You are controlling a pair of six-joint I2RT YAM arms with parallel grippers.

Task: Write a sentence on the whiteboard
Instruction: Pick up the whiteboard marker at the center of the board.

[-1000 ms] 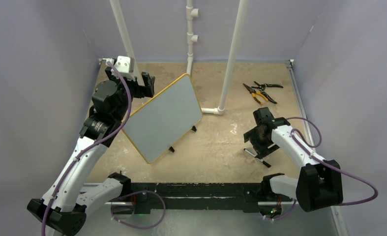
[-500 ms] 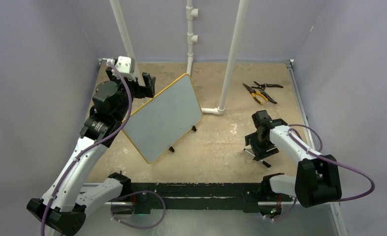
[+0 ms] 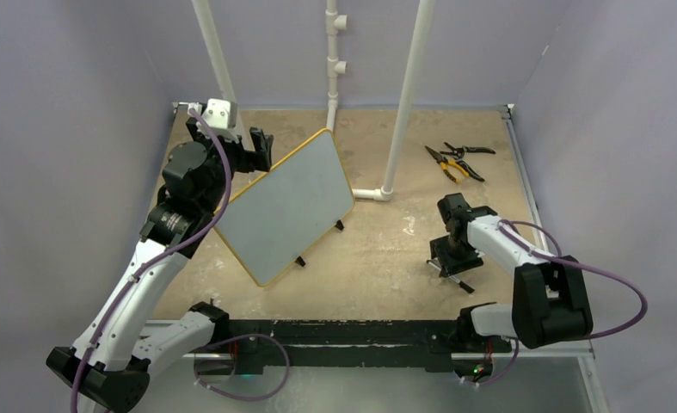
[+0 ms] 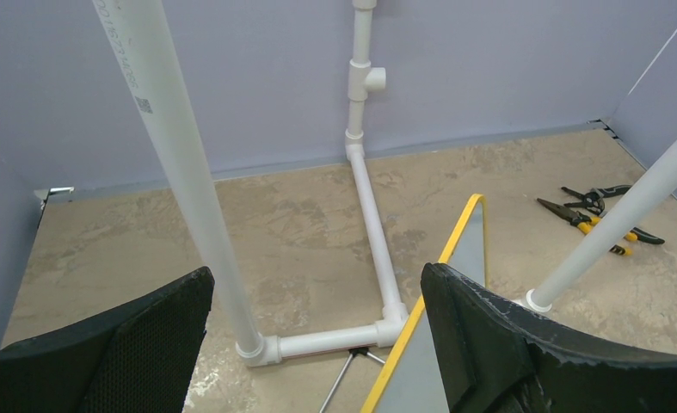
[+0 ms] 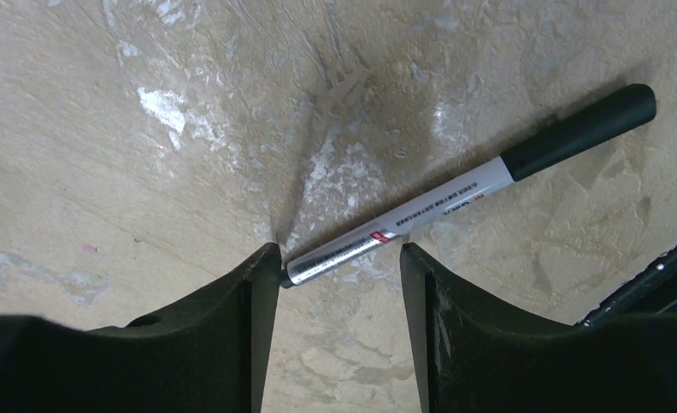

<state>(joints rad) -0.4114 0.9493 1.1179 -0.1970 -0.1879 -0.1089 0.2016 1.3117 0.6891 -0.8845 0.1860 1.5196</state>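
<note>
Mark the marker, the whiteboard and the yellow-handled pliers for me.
marker (image 5: 421,209), right wrist view, middle of its white barrel.
whiteboard (image 3: 285,208), top external view, centre of its grey face.
yellow-handled pliers (image 3: 448,166), top external view, on the yellow handles.

The top view sits high behind the arms and looks down on the whole table (image 3: 378,249). The left wrist view looks slightly downward past the left claw (image 4: 317,284) toward the far wall. It shares the white pipes (image 4: 373,224), the whiteboard (image 4: 468,254) edge and the pliers (image 4: 597,215) with the top view. The right wrist view, very near the table, looks straight down past the right claw (image 5: 339,258) at a marker (image 5: 455,194). This is probably the thin dark line under that claw seen from above.
</note>
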